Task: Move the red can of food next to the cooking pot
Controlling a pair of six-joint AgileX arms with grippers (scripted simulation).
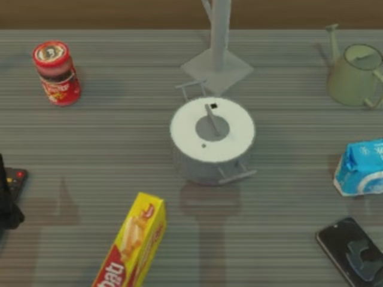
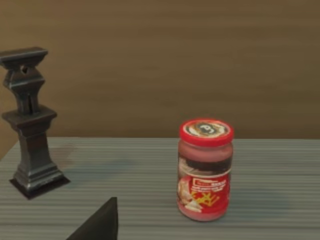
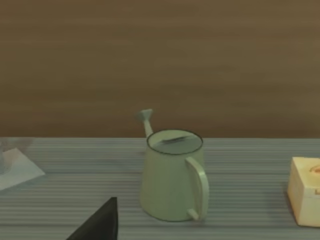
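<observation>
The red can of food [image 1: 56, 72] stands upright at the table's far left; in the left wrist view the red can of food [image 2: 205, 169] shows its red lid and labelled side. The cooking pot [image 1: 212, 139], grey with a white disc lid and two thin handles, sits at the middle of the table, well to the can's right. My left gripper [image 2: 100, 225] shows only as a dark corner short of the can, and its arm [image 1: 7, 209] is at the left edge. My right gripper [image 3: 100, 225] faces the watering can, away from both.
A grey stand [image 1: 216, 63] rises just behind the pot. A yellow-and-red box [image 1: 134, 245] lies at the front. On the right are a pale green watering can [image 1: 353, 75], a blue-and-white packet [image 1: 362, 167] and a black phone [image 1: 350, 251]. A remote [image 1: 15, 179] lies at the left edge.
</observation>
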